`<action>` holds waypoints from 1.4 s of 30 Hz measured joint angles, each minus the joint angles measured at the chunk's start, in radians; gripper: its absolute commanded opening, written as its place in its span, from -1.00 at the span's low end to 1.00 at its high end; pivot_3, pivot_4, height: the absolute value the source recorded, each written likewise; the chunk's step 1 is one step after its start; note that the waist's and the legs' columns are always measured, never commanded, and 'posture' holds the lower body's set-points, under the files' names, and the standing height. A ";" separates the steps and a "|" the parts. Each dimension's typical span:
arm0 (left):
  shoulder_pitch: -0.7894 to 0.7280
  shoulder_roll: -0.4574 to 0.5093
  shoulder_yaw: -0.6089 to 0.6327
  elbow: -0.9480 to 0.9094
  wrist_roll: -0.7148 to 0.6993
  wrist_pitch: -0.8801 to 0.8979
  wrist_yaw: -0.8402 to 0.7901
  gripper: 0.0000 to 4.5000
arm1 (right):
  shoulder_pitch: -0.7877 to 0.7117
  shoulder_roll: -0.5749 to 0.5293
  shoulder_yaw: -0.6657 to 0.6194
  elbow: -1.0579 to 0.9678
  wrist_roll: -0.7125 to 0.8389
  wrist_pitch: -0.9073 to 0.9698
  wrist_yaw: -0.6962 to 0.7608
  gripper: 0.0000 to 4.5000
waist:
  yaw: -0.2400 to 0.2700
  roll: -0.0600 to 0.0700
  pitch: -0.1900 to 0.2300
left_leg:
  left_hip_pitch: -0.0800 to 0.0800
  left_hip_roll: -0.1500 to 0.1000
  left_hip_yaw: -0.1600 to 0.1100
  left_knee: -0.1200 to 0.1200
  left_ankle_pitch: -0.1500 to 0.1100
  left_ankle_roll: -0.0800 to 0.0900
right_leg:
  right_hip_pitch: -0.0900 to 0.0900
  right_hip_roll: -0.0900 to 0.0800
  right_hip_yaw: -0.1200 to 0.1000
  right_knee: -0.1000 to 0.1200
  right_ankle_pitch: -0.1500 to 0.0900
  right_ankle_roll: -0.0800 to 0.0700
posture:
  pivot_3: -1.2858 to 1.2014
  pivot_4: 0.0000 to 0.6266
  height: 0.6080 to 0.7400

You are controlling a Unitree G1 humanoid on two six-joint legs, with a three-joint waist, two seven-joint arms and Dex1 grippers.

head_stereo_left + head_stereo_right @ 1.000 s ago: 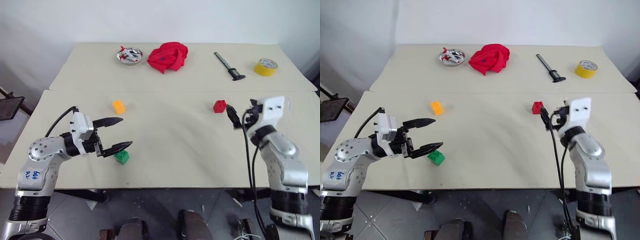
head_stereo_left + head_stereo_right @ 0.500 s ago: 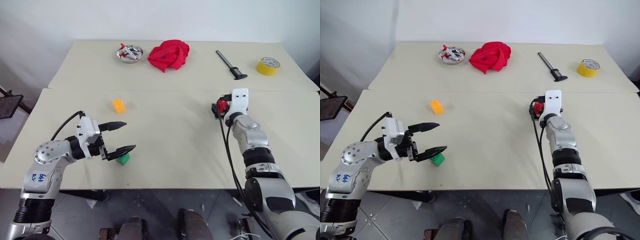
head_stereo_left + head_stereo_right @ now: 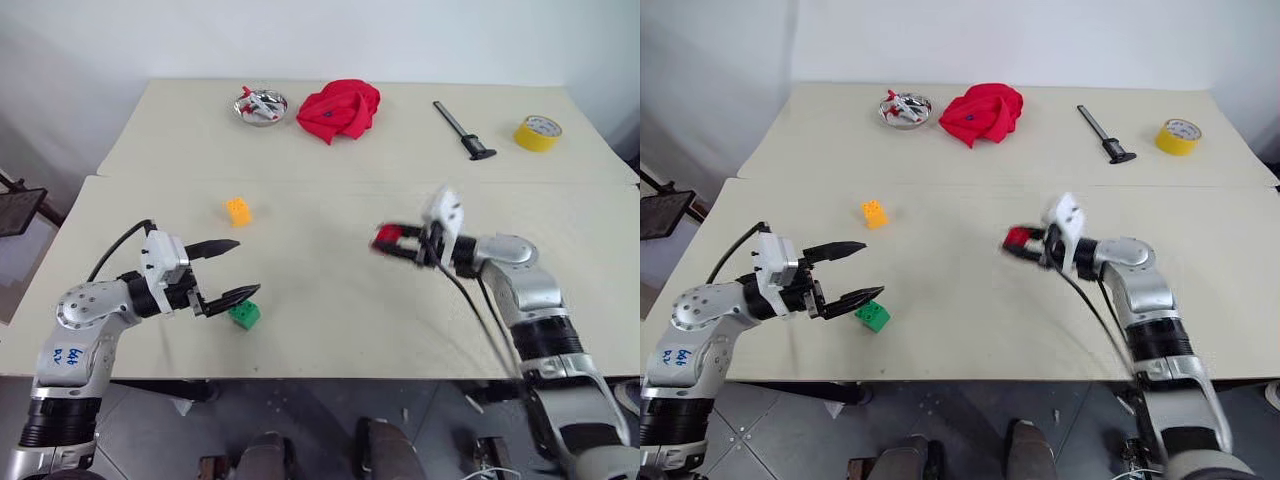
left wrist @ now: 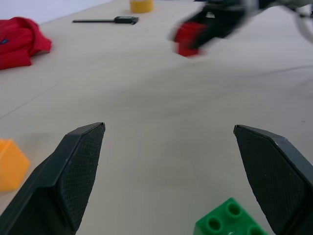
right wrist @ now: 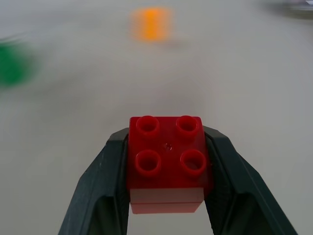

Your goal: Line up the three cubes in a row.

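Your right gripper [image 3: 392, 242] is clamped on the red cube [image 5: 167, 163], its two black fingers [image 5: 100, 186] pressed flat against opposite sides of the block, studs facing up in the right wrist view. In the head views the cube sits just right of centre frame, carried above the near table [image 3: 330, 340], with the arm reaching in from the lower right.

Your left gripper [image 3: 228, 270] stands wide open at lower left of the head view, pointing toward the centre and holding nothing. The green cube [image 3: 243, 315] lies on the table just under and beside its nearer fingertip; whether the tip touches it cannot be told. In the left wrist view the green cube shows at the lower edge between the spread fingers [image 4: 73, 171].

The orange-yellow cube [image 3: 238, 211] rests alone in the left-centre of the frame, up-frame of the left gripper and well apart from the red cube.

Along the top of the frame, on the far table, sit a metal dish [image 3: 260, 105], a crumpled red cloth [image 3: 338, 110], a black tool [image 3: 461, 131] and a yellow tape roll [image 3: 537, 132].
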 measured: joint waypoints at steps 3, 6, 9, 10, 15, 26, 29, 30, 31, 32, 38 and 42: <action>0.001 -0.002 0.000 -0.001 0.005 -0.003 0.000 1.00 | -0.007 -0.009 0.062 0.019 -0.038 -0.005 0.081 -0.33 | 0.001 0.000 0.000 | 0.000 0.000 0.000 0.002 0.000 0.000 | 0.000 0.000 0.000 0.002 0.000 0.000 | 0.03 -0.52 1.00; 0.015 -0.006 -0.001 -0.010 0.006 -0.002 0.005 1.00 | -0.017 0.030 0.084 0.072 -0.073 -0.034 0.089 -0.33 | 0.001 0.000 0.000 | 0.000 0.000 -0.001 0.003 0.000 0.000 | 0.000 -0.001 0.000 0.002 0.000 0.000 | 0.03 -0.52 1.00; 0.038 -0.006 0.001 -0.021 0.005 0.002 0.008 1.00 | -0.031 0.061 0.088 0.129 -0.101 -0.102 0.084 -0.33 | 0.000 0.000 0.000 | 0.000 0.000 -0.001 0.003 0.000 0.000 | 0.000 -0.001 -0.001 0.002 0.000 0.000 | 0.03 -0.52 1.00; 0.044 -0.006 0.005 -0.021 0.005 0.004 0.009 1.00 | -0.035 0.063 0.088 0.147 -0.106 -0.133 0.085 -0.33 | 0.000 0.000 0.000 | 0.000 0.000 -0.001 0.003 0.000 0.000 | 0.000 -0.001 -0.001 0.003 0.000 0.000 | 0.03 -0.52 1.00; 0.046 -0.005 0.039 -0.021 0.000 0.010 0.020 1.00 | -0.047 0.064 0.083 0.194 -0.124 -0.200 0.096 0.13 | 0.002 0.000 0.000 | 0.000 0.000 -0.003 0.005 0.000 0.000 | 0.002 -0.002 -0.003 0.003 0.000 0.000 | 0.03 -0.52 1.00; 0.186 -0.008 0.298 0.071 -0.046 0.013 0.104 1.00 | 0.060 0.030 -0.115 -0.010 0.060 -0.163 0.117 0.99 | 0.001 0.000 0.000 | 0.000 0.000 -0.005 0.004 -0.001 -0.001 | 0.002 -0.003 -0.007 0.003 0.000 0.000 | 0.03 -0.52 1.00; 0.276 -0.012 0.399 0.161 -0.046 -0.023 0.133 1.00 | 0.146 0.049 -0.186 -0.058 0.115 -0.200 0.092 0.99 | 0.001 0.000 0.000 | 0.000 0.000 -0.004 0.004 -0.001 0.000 | 0.002 -0.004 -0.008 0.003 0.000 0.000 | 0.03 -0.52 1.00; 0.302 -0.020 0.435 0.199 -0.044 -0.039 0.150 1.00 | 0.176 0.052 -0.204 -0.068 0.130 -0.195 0.080 0.99 | 0.002 0.000 0.000 | 0.000 0.000 -0.004 0.004 -0.001 0.000 | 0.002 -0.005 -0.008 0.003 0.000 0.000 | 0.03 -0.52 1.00; 0.325 -0.032 0.470 0.225 -0.044 -0.053 0.169 1.00 | 0.201 0.057 -0.219 -0.082 0.148 -0.189 0.071 0.99 | 0.002 0.000 0.000 | 0.000 0.000 -0.004 0.004 -0.001 0.000 | 0.002 -0.005 -0.009 0.003 0.000 0.000 | 0.03 -0.52 1.00; 0.356 -0.051 0.510 0.251 -0.044 -0.066 0.194 1.00 | 0.231 0.067 -0.240 -0.104 0.177 -0.176 0.056 0.99 | 0.002 0.000 0.000 | 0.000 0.000 -0.004 0.004 -0.001 0.000 | 0.002 -0.006 -0.009 0.003 0.000 0.000 | 0.03 -0.52 1.00; 0.503 -0.176 0.598 0.209 -0.070 -0.085 0.270 1.00 | 0.336 0.117 -0.325 -0.182 0.220 -0.208 -0.067 0.99 | 0.010 0.000 0.000 | 0.001 0.001 -0.006 0.004 -0.002 0.002 | 0.002 -0.009 -0.010 0.003 0.000 0.000 | 0.03 -0.52 1.00; 0.513 -0.183 0.562 0.091 -0.121 -0.036 0.255 1.00 | 0.377 0.098 -0.325 -0.238 0.222 -0.213 -0.063 0.99 | 0.030 -0.001 0.000 | 0.001 0.003 -0.007 0.005 -0.002 0.002 | 0.002 -0.009 -0.009 0.002 0.000 -0.001 | 0.03 -0.52 1.00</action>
